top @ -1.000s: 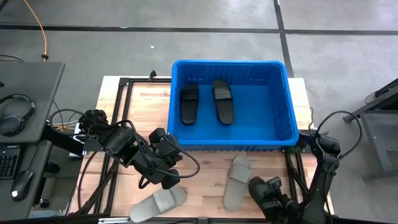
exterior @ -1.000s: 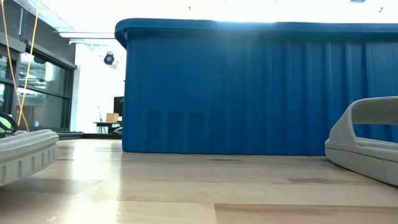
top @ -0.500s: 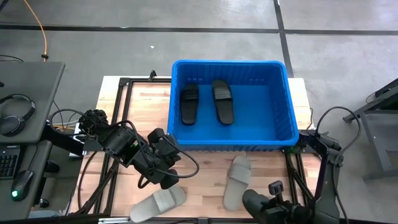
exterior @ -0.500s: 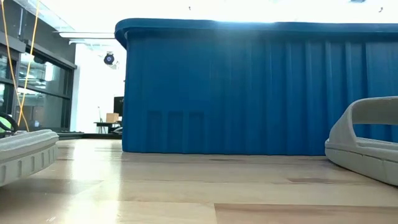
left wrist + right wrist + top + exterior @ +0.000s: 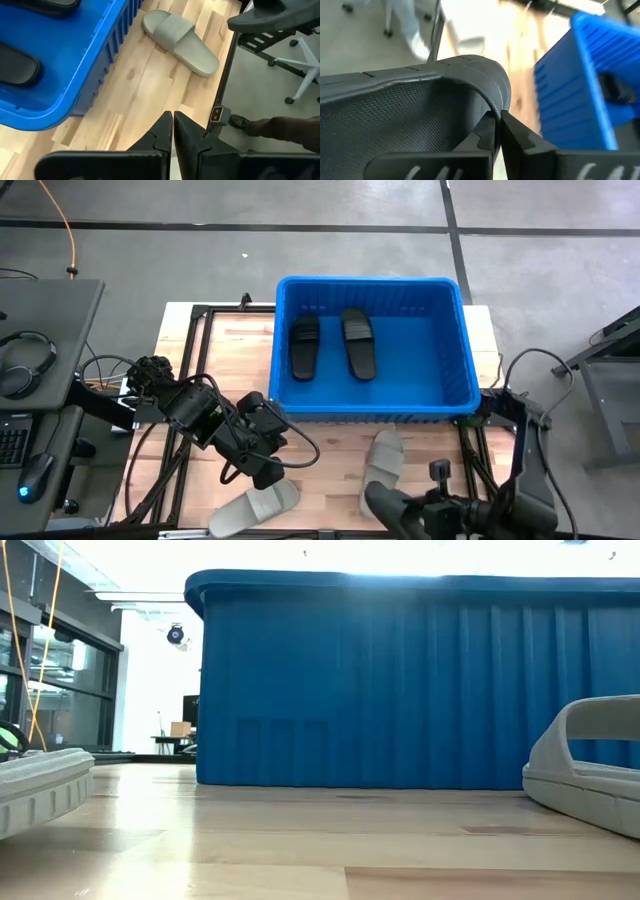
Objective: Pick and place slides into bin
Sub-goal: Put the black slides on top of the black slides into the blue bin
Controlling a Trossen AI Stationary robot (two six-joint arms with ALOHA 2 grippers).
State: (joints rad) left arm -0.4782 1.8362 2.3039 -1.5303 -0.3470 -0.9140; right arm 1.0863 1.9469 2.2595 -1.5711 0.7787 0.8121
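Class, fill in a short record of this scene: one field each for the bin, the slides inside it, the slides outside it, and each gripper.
bin: blue tub at the table's far side
slides in bin: two black slides, side by side
slides on table: two grey slides in front of the bin
left gripper: shut, empty, above the table near the left grey slide
right gripper: shut on a black slide, at the table's near edge by the right grey slide
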